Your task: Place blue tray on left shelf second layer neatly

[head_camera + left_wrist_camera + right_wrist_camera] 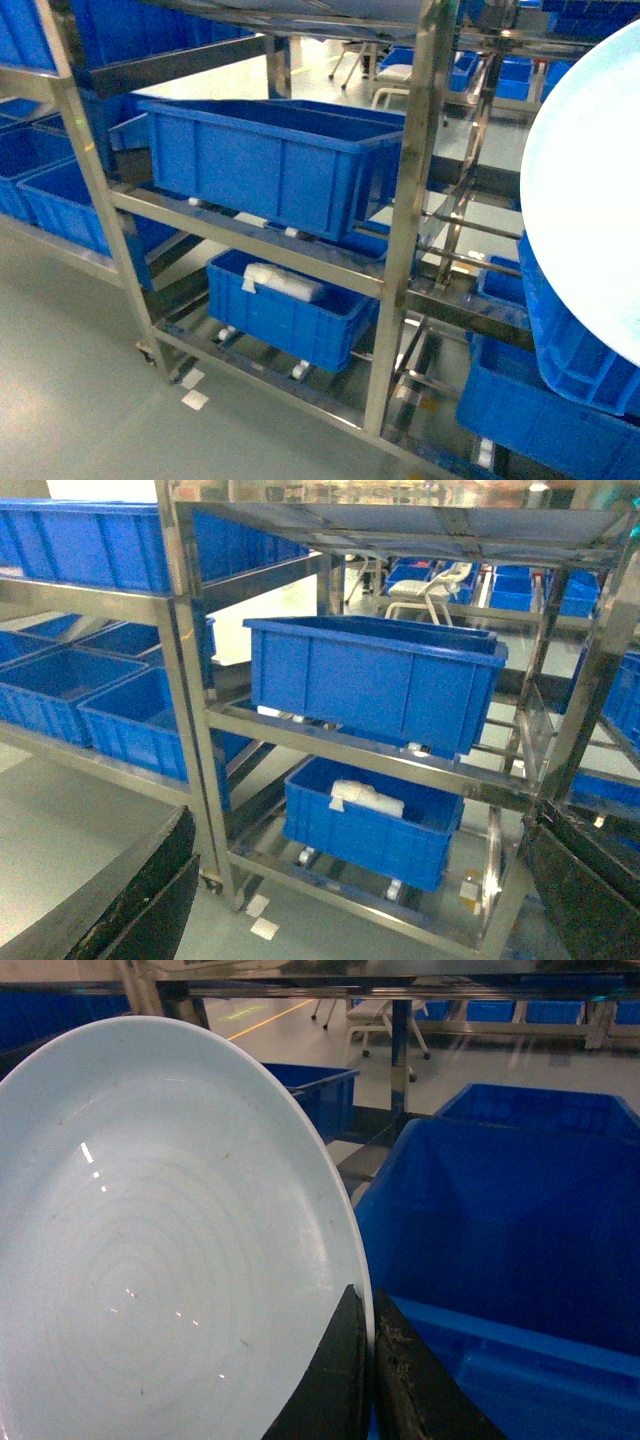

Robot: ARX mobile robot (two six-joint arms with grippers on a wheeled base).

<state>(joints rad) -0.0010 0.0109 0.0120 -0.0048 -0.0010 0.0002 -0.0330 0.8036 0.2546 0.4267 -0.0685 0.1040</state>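
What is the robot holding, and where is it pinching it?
The right tool holds a white plate, pinching its rim at the lower right edge in the wrist view. The left tool is open and holds nothing.

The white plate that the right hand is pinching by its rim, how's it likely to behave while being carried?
The white plate keeps its shape though held only at the rim by the right hand, so it is probably stiff and fairly light. Its glossy surface shows highlights, so it may slip between the fingers. Gripped at one edge, it could swing or tilt.
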